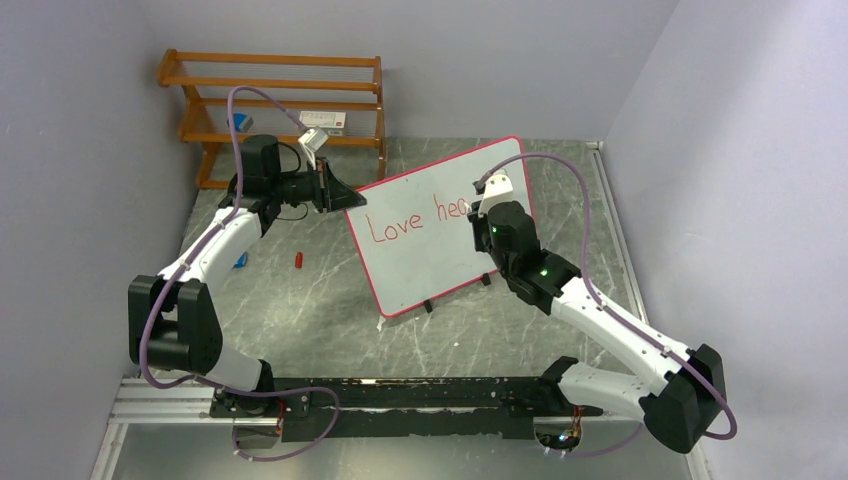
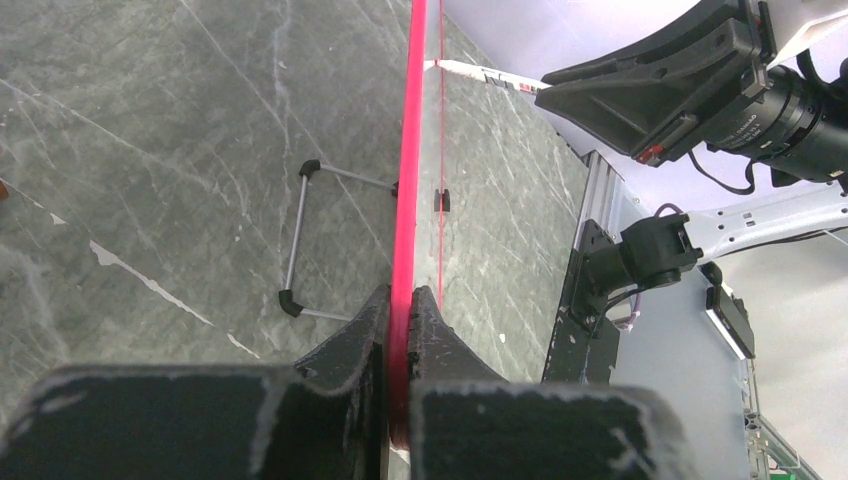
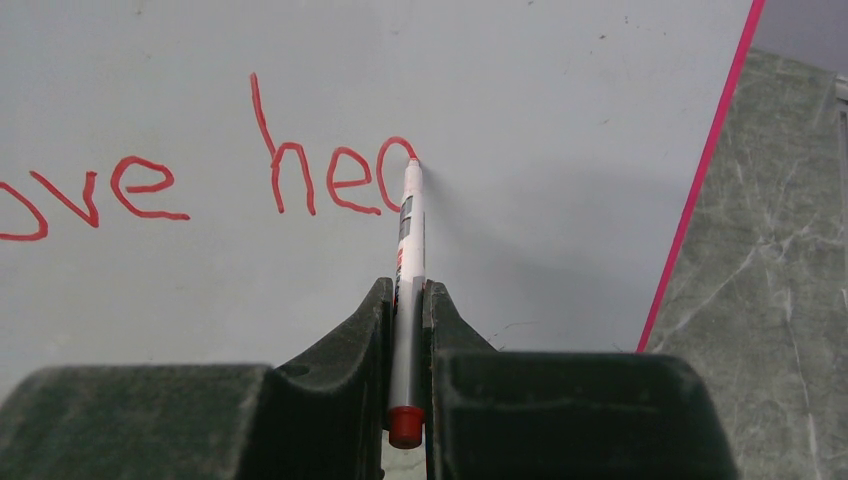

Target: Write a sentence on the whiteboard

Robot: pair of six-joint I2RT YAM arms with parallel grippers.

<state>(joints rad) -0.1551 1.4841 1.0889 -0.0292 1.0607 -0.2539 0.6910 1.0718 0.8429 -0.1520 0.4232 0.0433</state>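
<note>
The grey marbled table (image 1: 330, 310) carries everything here, and the biggest thing on it is the whiteboard (image 1: 420, 265), which stands tilted on small black feet between the two grippers. It is a white rectangle with a thin red-pink frame and rounded corners. Behind the left gripper, against the back wall, stands a wooden slatted rack (image 1: 270, 90). The left gripper (image 1: 335, 190) is clamped on the upper left corner of the board; in its wrist view the red frame (image 2: 410, 200) runs straight away from between the closed fingers (image 2: 400, 300), with a thin wire foot (image 2: 300, 240) on the table to the left of it. The right gripper (image 1: 480, 205) stands in front of the right half of the board, and its fingers are closed around a slim marker (image 3: 410, 230) that has a white barrel with a label. The marker points forward from the gripper (image 3: 405, 295), and its tip touches the white surface (image 3: 550, 100). The sentence (image 3: 300, 180) is in thin red handwriting and lies to the left of this tip: it reads "Love he", followed by a round letter that is only half drawn, exactly where the tip rests. On the table below the left gripper lies a small red object (image 1: 298, 260), and a small blue thing (image 1: 241, 261) is near it.
</note>
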